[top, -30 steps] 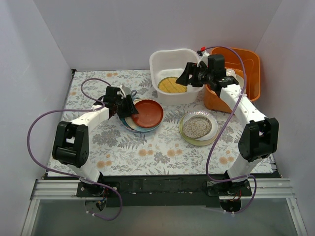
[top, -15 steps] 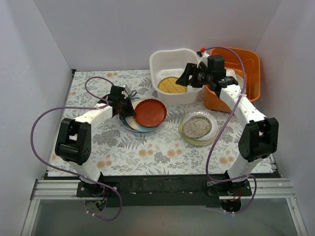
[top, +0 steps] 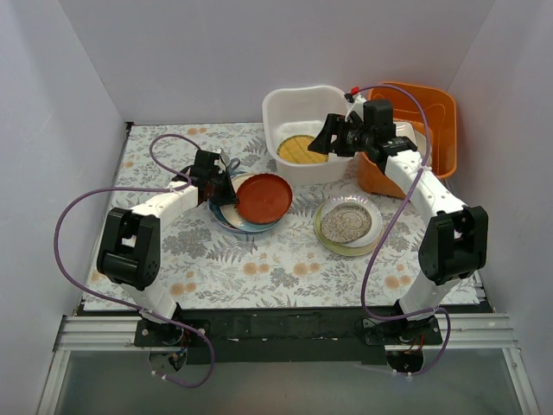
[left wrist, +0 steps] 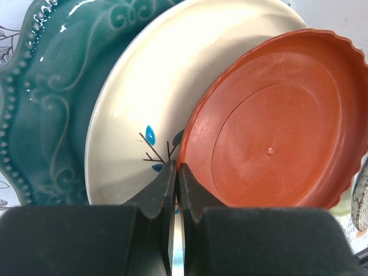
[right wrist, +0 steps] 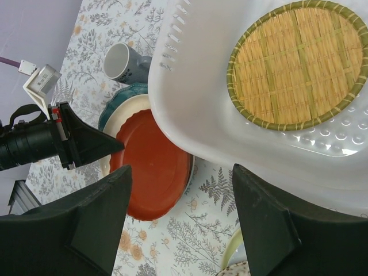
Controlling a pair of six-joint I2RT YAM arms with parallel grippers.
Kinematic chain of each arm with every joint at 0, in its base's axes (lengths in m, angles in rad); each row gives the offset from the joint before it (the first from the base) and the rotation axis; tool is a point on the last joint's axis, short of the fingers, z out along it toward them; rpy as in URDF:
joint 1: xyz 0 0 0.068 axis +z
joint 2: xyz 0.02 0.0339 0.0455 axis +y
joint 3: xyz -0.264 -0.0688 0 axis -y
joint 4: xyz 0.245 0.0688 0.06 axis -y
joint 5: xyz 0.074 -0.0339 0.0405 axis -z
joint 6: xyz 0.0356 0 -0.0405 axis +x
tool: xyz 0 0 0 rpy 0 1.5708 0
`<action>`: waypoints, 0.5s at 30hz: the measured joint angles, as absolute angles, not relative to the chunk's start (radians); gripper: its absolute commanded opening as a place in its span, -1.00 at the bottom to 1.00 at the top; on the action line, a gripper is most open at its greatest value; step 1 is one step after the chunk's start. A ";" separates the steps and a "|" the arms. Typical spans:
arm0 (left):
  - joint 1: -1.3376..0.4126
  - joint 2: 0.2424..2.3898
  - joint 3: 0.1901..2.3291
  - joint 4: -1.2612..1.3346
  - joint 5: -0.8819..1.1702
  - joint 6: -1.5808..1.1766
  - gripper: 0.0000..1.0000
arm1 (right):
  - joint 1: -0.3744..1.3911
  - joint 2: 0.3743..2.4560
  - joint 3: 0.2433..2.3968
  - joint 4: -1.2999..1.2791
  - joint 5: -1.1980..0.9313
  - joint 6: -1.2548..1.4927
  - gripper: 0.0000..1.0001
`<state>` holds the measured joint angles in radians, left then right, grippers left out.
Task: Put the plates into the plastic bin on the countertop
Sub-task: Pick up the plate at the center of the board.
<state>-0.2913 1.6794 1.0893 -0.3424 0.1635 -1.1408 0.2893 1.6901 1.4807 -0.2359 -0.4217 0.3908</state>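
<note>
Your left end effector (left wrist: 176,172) pinches the near rim of the red plate (left wrist: 276,144), tilted up just ahead of it, I think to lift it off the cream plate (left wrist: 144,103). Your right end effector (right wrist: 179,172) hangs spread above the white bin (right wrist: 190,86), where the yellow plate (right wrist: 299,63) lies.

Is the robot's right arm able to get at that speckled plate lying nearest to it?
Probably yes. The speckled plate has nothing lying over it, and the right gripper hangs open above the white bin just beyond, with bare countertop between.
</note>
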 measured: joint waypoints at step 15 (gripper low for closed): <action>-0.291 1.649 1.118 -0.393 0.163 -1.142 -1.00 | 0.289 1.690 1.452 -0.209 -0.451 0.398 0.55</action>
